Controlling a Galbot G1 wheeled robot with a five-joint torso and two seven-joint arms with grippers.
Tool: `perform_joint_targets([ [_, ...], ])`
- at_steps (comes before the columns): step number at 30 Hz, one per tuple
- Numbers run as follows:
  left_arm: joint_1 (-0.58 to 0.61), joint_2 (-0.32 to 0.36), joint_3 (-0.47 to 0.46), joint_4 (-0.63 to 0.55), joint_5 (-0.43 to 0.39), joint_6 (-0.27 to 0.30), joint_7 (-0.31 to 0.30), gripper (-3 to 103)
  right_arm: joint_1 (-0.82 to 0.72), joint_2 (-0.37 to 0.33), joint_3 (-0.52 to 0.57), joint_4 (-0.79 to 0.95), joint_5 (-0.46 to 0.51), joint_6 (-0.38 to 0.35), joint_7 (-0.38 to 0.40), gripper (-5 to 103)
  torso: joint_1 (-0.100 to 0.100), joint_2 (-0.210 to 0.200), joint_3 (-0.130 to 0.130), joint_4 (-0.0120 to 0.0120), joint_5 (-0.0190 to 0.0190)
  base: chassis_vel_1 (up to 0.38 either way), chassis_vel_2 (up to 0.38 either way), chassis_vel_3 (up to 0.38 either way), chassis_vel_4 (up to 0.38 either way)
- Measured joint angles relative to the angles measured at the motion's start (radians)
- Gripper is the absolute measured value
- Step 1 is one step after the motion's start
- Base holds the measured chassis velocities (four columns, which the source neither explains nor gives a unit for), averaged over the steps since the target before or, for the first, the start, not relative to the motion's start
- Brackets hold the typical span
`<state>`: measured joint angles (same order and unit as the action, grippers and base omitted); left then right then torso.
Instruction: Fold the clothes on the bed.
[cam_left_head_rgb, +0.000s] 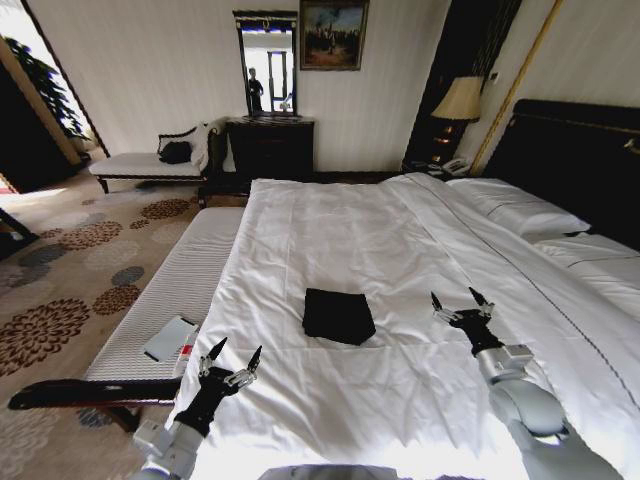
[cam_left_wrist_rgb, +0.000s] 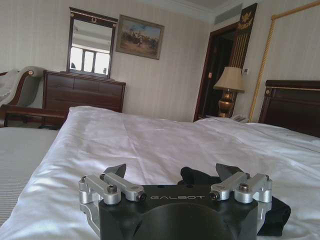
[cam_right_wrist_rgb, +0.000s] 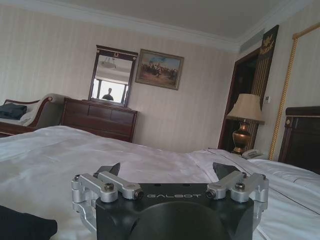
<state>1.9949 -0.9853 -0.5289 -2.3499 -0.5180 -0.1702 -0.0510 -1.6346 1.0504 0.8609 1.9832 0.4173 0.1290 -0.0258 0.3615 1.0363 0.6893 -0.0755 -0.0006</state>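
black folded t-shirt (cam_left_head_rgb: 338, 315) lies on bed (cam_left_head_rgb: 400, 230) between spread left gripper (cam_left_head_rgb: 232, 358) and spread right gripper (cam_left_head_rgb: 461, 300).

Walls pale, vertically striped. Floor carpeted (cam_left_head_rgb: 70, 270) with dark floral medallions. Dark wooden dresser (cam_left_head_rgb: 270, 148) against far wall, mirror (cam_left_head_rgb: 267, 65) above, framed painting (cam_left_head_rgb: 333, 34) beside it. Chaise (cam_left_head_rgb: 150, 160) at left. Unlit table lamp (cam_left_head_rgb: 460, 100) near headboard. White-cushioned bench (cam_left_head_rgb: 175, 290) alongside.

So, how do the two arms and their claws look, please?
Each claw, left and right, has two pointed black fingertips on silver metal links. The wrist block is black and bears the word GALBOT in pale letters. The left forearm is black with a grey joint; the right arm is grey, rounded and smooth.
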Motion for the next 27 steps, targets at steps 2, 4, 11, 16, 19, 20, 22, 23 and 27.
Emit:
perform_joint_targets([
  [2,0.000,0.000,0.000,0.000,0.000,0.000,0.000,100,-0.032,0.028,0.014,0.022,-0.021,0.008,-0.009,100,0.000,0.000,0.000,0.0000,0.0000,0.000,0.000,0.000,0.000],
  [4,0.000,0.000,0.000,0.000,0.000,0.000,0.000,100,-0.066,0.056,0.026,0.050,-0.056,0.008,-0.016,100,0.000,0.000,0.000,0.0000,0.0000,0.000,0.000,0.000,0.000],
  [11,0.000,0.000,0.000,0.000,0.000,0.000,0.000,100,-0.123,0.126,0.024,0.102,-0.114,0.023,-0.030,100,0.000,0.000,0.000,0.0001,-0.0002,0.000,0.000,0.000,0.000],
  [16,0.000,0.000,0.000,0.000,0.000,0.000,0.000,100,-0.119,0.125,0.020,0.102,-0.114,0.024,-0.030,100,0.000,0.000,0.000,0.0000,-0.0001,0.000,0.000,0.000,0.000],
  [19,0.000,0.000,0.000,0.000,0.000,0.000,0.000,100,-0.118,0.124,0.019,0.101,-0.114,0.024,-0.030,100,0.000,0.000,0.000,-0.0001,0.0000,0.000,0.000,0.000,0.000],
  [20,0.000,0.000,0.000,0.000,0.000,0.000,0.000,100,-0.118,0.124,0.019,0.101,-0.114,0.024,-0.030,100,0.000,0.000,0.000,-0.0001,0.0000,0.000,0.000,0.000,0.000],
  [22,0.000,0.000,0.000,0.000,0.000,0.000,0.000,100,-0.117,0.123,0.018,0.101,-0.113,0.024,-0.030,100,0.000,0.000,0.000,0.0000,0.0000,0.000,0.000,0.000,0.000],
  [23,0.000,0.000,0.000,0.000,0.000,0.000,0.000,100,-0.117,0.123,0.018,0.100,-0.113,0.024,-0.030,100,0.000,0.000,0.000,-0.0001,0.0000,0.000,0.000,0.000,0.000],
  [27,0.000,0.000,0.000,0.000,0.000,0.000,0.000,100,-0.116,0.123,0.017,0.100,-0.112,0.023,-0.030,100,0.000,0.000,0.000,-0.0002,0.0000,0.000,0.000,0.000,0.000],
])
